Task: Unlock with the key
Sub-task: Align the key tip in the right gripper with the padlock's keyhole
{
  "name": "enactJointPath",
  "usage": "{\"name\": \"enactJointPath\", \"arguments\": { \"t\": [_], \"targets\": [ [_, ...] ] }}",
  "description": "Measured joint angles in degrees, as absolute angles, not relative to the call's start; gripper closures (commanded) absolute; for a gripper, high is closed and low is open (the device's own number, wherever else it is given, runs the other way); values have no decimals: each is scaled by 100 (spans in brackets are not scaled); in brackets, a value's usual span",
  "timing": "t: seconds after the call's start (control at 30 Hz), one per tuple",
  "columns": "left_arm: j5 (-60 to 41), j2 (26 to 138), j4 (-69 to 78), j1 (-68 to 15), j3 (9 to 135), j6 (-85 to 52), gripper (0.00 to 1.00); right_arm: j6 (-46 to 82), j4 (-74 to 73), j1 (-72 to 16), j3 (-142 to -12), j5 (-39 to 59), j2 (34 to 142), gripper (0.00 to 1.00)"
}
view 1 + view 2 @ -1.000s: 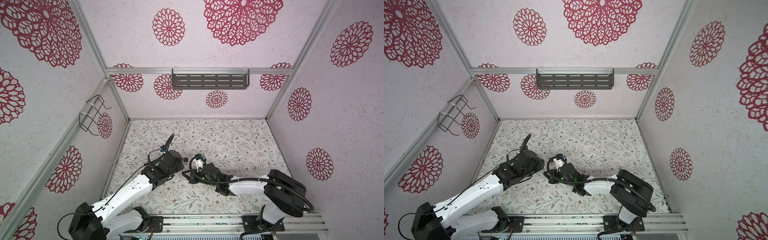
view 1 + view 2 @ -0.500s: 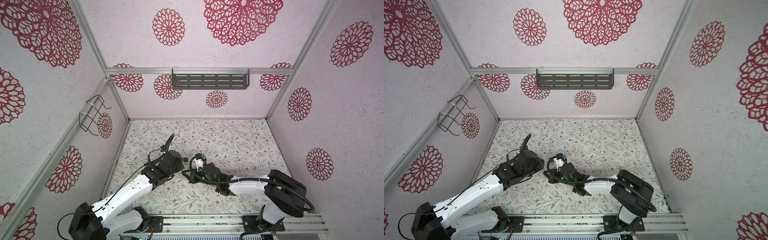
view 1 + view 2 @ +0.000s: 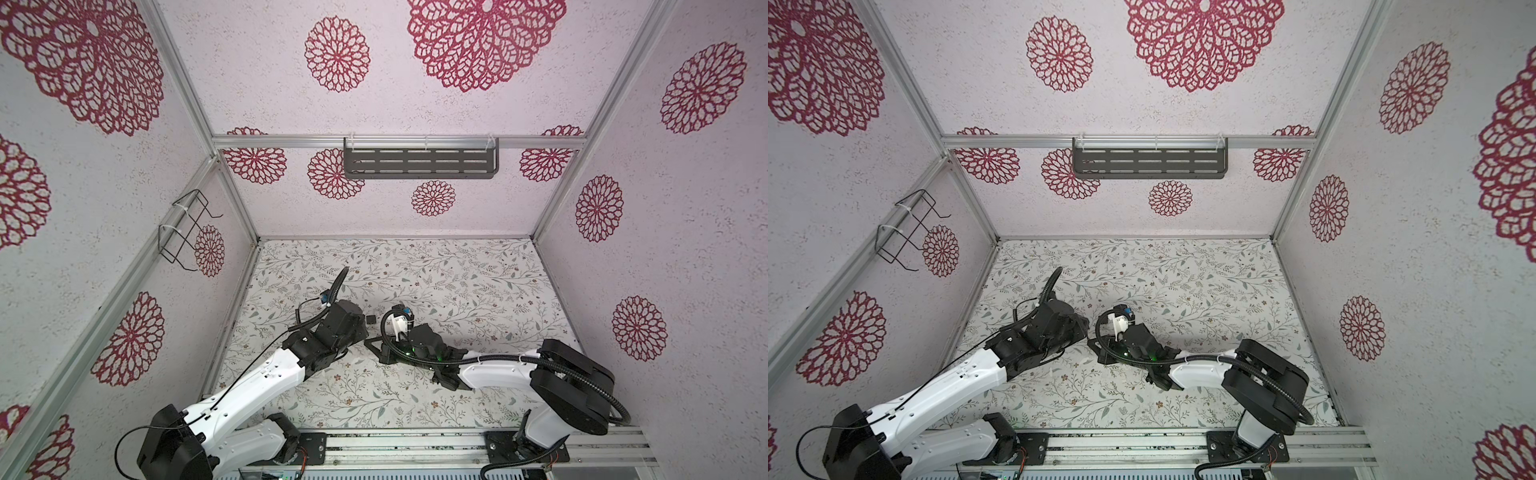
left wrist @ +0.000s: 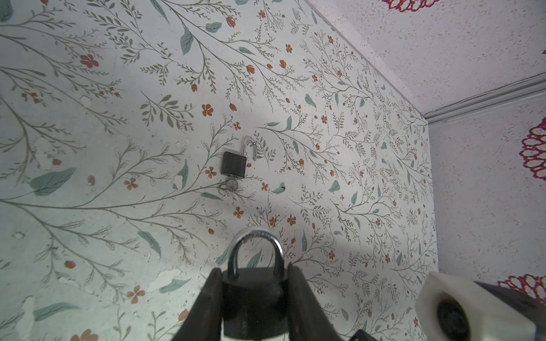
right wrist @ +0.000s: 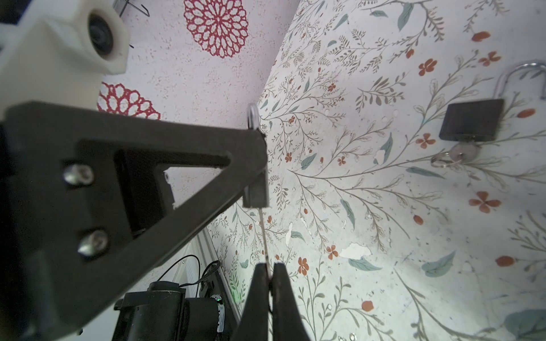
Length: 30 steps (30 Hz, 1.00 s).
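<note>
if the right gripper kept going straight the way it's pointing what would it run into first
The held padlock in the left gripper. The key pinched in the right gripper reaches its underside, seemingly at the keyhole.

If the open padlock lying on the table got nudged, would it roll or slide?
Probably slide: the open padlock lies flat on its boxy body. Its swung-out shackle may pivot loosely; the inserted key would likely drag along.
</note>
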State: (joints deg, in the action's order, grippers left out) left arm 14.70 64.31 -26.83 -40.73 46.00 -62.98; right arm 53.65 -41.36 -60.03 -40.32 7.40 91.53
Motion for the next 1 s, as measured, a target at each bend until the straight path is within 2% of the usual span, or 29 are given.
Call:
{"name": "enactJointPath", "arguments": {
  "t": [1.0],
  "targets": [
    [1743,6678,-2803,-4327,4799,-6351,100,5413,-3706,-5848,-4394,705,9153,100]
  ]
}}
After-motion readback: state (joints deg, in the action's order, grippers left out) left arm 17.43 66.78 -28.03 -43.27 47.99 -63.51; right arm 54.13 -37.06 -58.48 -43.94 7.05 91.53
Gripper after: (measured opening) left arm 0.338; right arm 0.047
